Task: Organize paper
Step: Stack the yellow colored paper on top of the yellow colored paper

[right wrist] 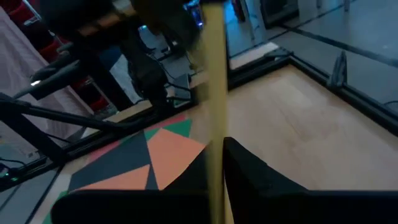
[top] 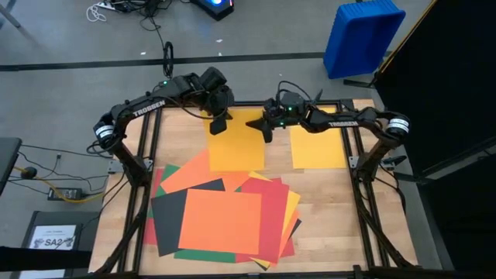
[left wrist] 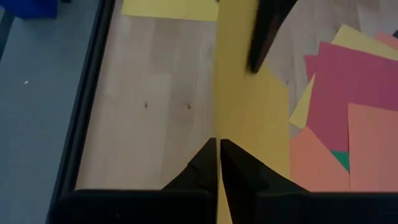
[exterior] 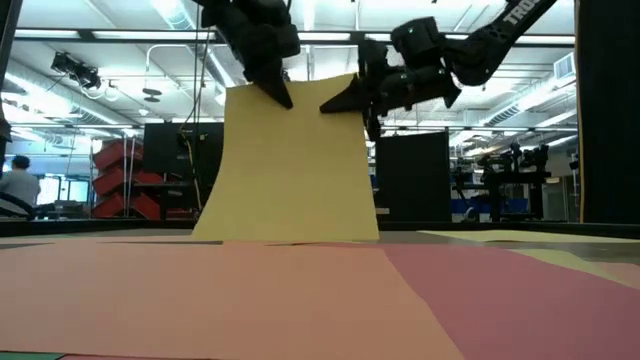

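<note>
- A thin, matte yellow-orange sheet (top: 236,143) is held up off the wooden table (top: 325,201) near the table's far edge, toward the middle. In the low view it hangs nearly upright, a flat rectangle whose lower edge meets the tabletop.
- The left gripper (top: 219,124) has its dark, tapered fingers pressed together near the middle of the sheet's top edge; its wrist view shows the two fingers (left wrist: 239,171) closed edge-on around the yellow paper.
- The right gripper (top: 267,128) pinches the sheet's upper right corner in the same way, its fingers closed on the paper's thin edge in its own wrist view.
- A second yellow sheet (top: 318,147) lies flat by the far right corner of the table, apart from the held one.
- The rest of the paper forms a loose, overlapping pile (top: 225,217) on the near half of the table, toward the left: orange on top, with red, dark grey, green and yellow sheets fanned out at angles beneath. All are smooth, unfolded rectangles.
- The table is pale wood with visible grain, bordered by a dark metal frame (top: 151,139).
- On the floor past the far right corner stands a blue plastic bin (top: 363,39) with ribbed walls; I cannot tell what it contains.
- A small white printed sheet (top: 53,239) lies on the floor by the table's near left corner.
</note>
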`<action>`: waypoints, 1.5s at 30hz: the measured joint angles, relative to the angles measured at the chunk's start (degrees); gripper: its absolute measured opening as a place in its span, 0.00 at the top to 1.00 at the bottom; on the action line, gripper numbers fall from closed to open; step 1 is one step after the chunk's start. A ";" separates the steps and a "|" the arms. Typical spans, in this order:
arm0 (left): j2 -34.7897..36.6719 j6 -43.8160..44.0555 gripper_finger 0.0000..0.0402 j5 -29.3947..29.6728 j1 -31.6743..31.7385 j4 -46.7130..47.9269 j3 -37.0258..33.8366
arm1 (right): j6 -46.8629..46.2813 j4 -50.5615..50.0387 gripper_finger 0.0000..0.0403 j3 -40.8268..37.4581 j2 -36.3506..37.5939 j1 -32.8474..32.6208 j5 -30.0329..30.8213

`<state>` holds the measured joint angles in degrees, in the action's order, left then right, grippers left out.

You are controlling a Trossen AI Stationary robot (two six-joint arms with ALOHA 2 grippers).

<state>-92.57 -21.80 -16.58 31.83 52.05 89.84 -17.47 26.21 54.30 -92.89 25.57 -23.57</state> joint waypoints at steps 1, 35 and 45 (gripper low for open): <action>0.01 0.00 1.00 0.09 0.00 -0.03 0.00 | 0.10 -0.99 1.00 0.00 0.96 -0.07 0.60; -3.58 8.61 1.00 -8.19 -3.71 -13.36 0.04 | 5.60 -29.99 1.00 7.00 7.62 -4.76 12.04; -1.58 8.92 0.96 -4.54 -2.31 -12.59 0.04 | 5.90 -30.75 1.00 7.02 7.57 -5.34 12.26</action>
<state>-94.15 -12.88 -21.11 29.52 39.46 89.89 -11.58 -4.54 61.32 -85.32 20.23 -11.31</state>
